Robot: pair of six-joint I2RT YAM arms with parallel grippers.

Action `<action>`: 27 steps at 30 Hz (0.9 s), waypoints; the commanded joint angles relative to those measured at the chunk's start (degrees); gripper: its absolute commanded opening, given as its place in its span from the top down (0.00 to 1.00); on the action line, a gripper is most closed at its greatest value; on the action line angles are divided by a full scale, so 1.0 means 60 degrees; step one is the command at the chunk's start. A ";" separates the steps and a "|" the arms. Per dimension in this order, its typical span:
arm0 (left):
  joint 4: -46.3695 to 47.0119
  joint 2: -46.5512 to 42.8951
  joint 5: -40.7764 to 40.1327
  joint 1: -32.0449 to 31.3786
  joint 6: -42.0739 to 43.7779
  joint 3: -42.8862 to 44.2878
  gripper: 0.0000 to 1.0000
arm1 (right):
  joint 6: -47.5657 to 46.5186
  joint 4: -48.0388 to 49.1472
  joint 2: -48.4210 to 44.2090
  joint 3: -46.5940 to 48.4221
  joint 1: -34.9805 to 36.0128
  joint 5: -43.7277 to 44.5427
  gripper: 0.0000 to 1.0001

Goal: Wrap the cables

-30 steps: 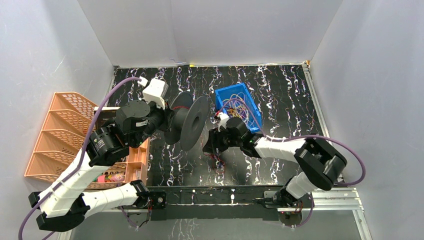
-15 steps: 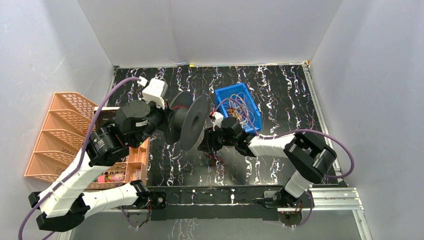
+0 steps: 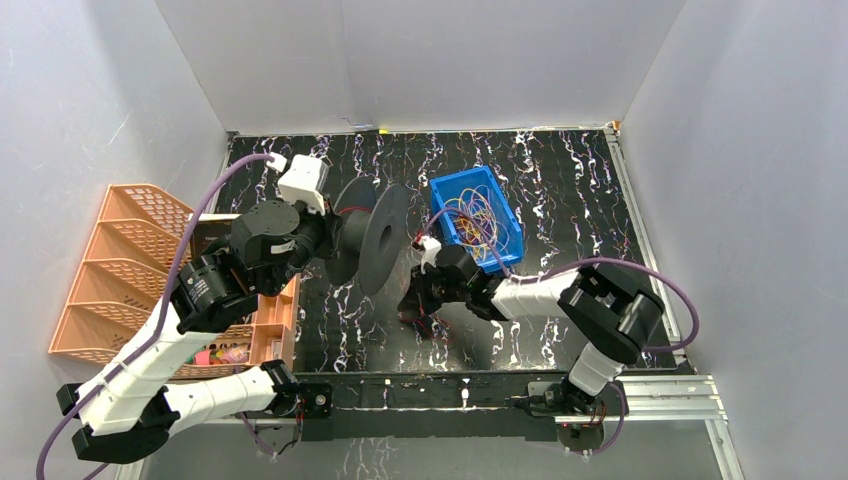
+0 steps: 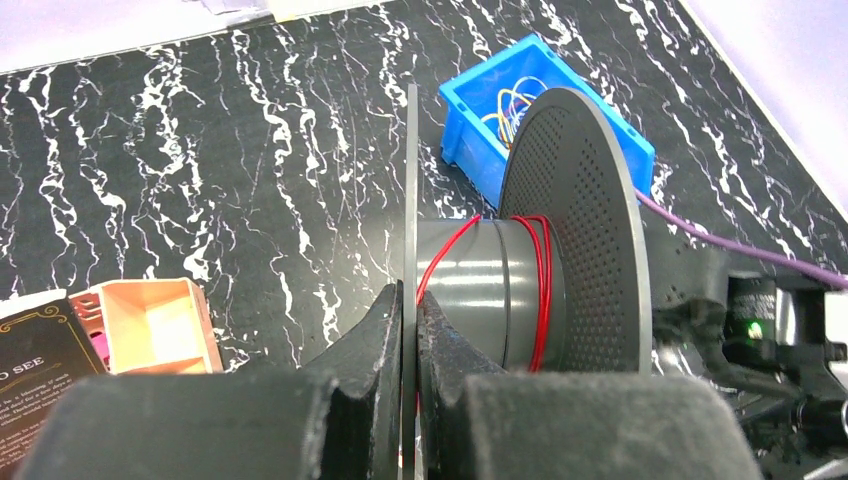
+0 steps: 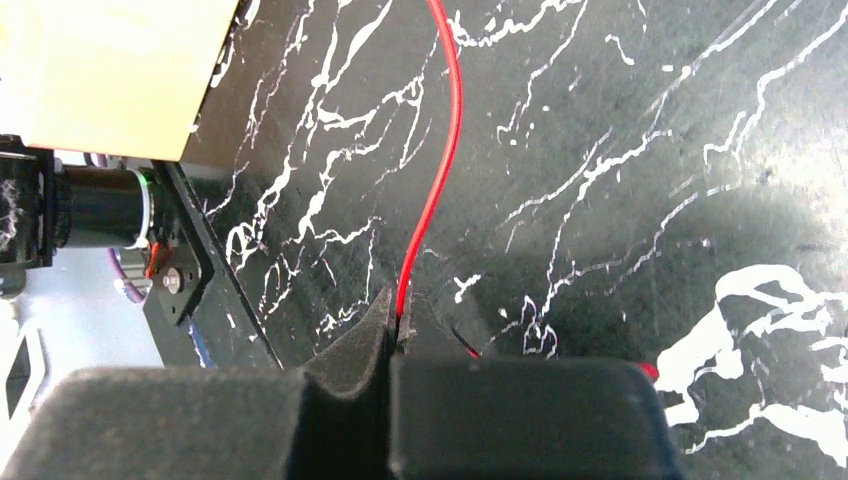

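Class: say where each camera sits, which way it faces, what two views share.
Top external: above and behind, looking down on the black marbled table; left arm and right arm show.
Left wrist: behind the left fingers, facing the grey plastic spool they clamp.
Right wrist: above the right fingers, facing down; they pinch the thin red cable.
Shared: both wrist views show the red cable.

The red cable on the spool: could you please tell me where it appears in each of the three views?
Top external: low centre, a faint bit of the red cable beneath the right gripper, near the spool.
Left wrist: centre, the red cable wound round the spool's grey hub, between its flanges.
Right wrist: centre, the red cable rises from the shut jaws to the top edge.
Shared landmark: the black marbled table.
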 commanded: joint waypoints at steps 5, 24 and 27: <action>0.1529 0.0097 -0.2098 0.0009 -0.0633 -0.0245 1.00 | 0.0053 -0.0760 -0.1805 -0.0492 0.1302 0.1651 1.00; 0.3581 0.1646 -0.4051 0.0011 0.1028 -0.2212 1.00 | -0.0533 -0.4659 -0.5647 0.1436 0.3766 0.4568 1.00; 0.3566 0.1693 -0.3753 0.0011 0.1119 -0.2566 1.00 | -0.0851 -0.5394 -0.5637 0.2312 0.3766 0.4854 1.00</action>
